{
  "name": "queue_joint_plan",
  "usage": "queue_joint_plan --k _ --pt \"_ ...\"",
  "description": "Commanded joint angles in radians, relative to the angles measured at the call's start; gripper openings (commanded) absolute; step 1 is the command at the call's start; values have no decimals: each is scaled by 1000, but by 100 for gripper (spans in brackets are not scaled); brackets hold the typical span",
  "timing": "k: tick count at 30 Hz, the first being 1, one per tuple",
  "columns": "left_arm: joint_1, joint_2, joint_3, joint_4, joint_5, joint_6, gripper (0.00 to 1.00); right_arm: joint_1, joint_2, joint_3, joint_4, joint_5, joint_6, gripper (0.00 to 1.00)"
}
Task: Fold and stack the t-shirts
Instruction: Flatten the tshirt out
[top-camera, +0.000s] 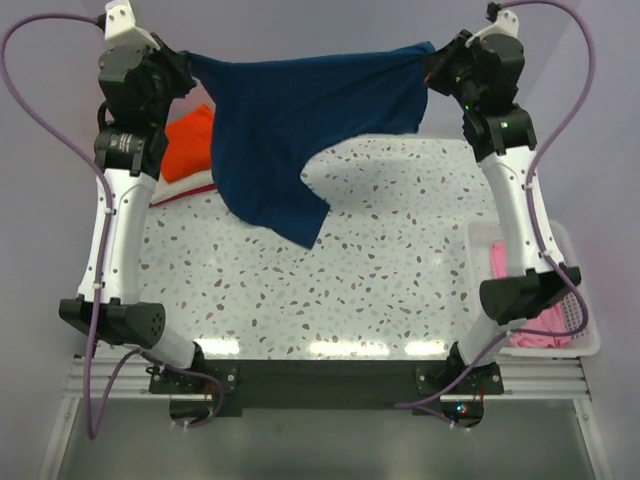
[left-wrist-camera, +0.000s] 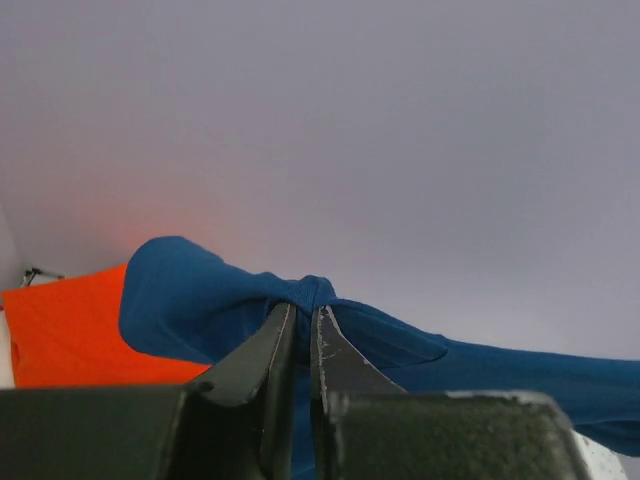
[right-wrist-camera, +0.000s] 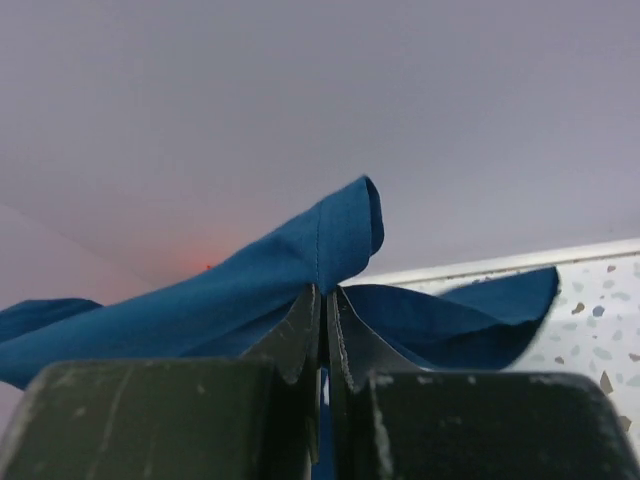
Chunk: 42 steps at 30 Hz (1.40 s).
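Holds a navy tee (top-camera: 300, 130) in the air over the far side of the table (top-camera: 380, 270), spread between both end effectors. Grips one bunched corner in the left end effector (left-wrist-camera: 303, 312), above the table's far-left corner, fingers (left-wrist-camera: 262, 350) clenched almost together on a knot of blue cloth. Grips the opposite end in the right end effector (right-wrist-camera: 324, 290), above the table's far-right corner, fingers squeezed tight on a folded hem that sticks up past the tips.

Carries the tee's top edge roughly level above the table's far edge, sagging a little at mid-span. Lets the rest hang as a loose, uneven flap that narrows to a point toward the table's middle; cannot tell whether that point touches the surface or hangs just above it.

Leaves an orange tee (top-camera: 190, 140) lying at the table's far left, partly hidden behind the hanging navy cloth. Has a white basket (top-camera: 585, 345) just beside the table's right edge, near end, with a pink tee (top-camera: 545, 338) inside, partly covered by the right arm.
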Motion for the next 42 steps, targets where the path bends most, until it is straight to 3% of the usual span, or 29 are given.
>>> queue_joint_plan --k 1,4,5,7,8,9,11,12,13,14,15,17,18,21,27,33,42 --pt "13 -81 -45 25 17 47 0 -7 -134 -154 67 72 -40 0" --pt "13 -180 -230 58 55 16 0 -7 -259 -419 109 77 -17 0" --pt "13 -211 -288 64 72 -16 0 -7 -334 -578 118 86 -3 0" --pt "13 -326 -508 87 125 -89 0 -7 -413 -763 165 89 45 0" --pt "13 -372 -596 99 130 -119 0 -7 -500 -949 182 89 62 0" --pt "13 -420 -780 107 162 -143 0 -7 -537 -1044 211 87 75 2" --pt "13 -553 -961 110 205 -205 0 -7 -605 -1282 215 89 120 9" --pt "13 -593 -1133 119 230 -225 0 -7 -647 -1352 231 52 129 25" --pt "13 -660 -1214 127 280 -249 0 -7 -658 -1407 230 34 146 31" --pt "12 -687 -1289 133 294 -268 8 -7 -666 -1481 221 23 152 38" --pt "12 -708 -1430 157 316 -286 24 -7 -671 -1507 218 -15 155 50" --pt "12 -741 -1529 188 392 -306 36 -7 -675 -1537 181 -17 167 56" --pt "12 -755 -1572 174 376 -309 47 -7 -688 -1540 156 -18 172 60" --pt "10 -784 -1569 110 318 -309 54 -5 -701 -1520 97 -28 165 63" --pt "10 -773 -1473 -24 73 -352 57 -7 -651 -1500 83 1 154 62" --pt "10 -654 -1469 47 52 -380 58 -5 -536 -1491 153 14 169 60" --pt "12 -554 -1466 110 14 -358 57 -4 -378 -1345 208 61 152 58"
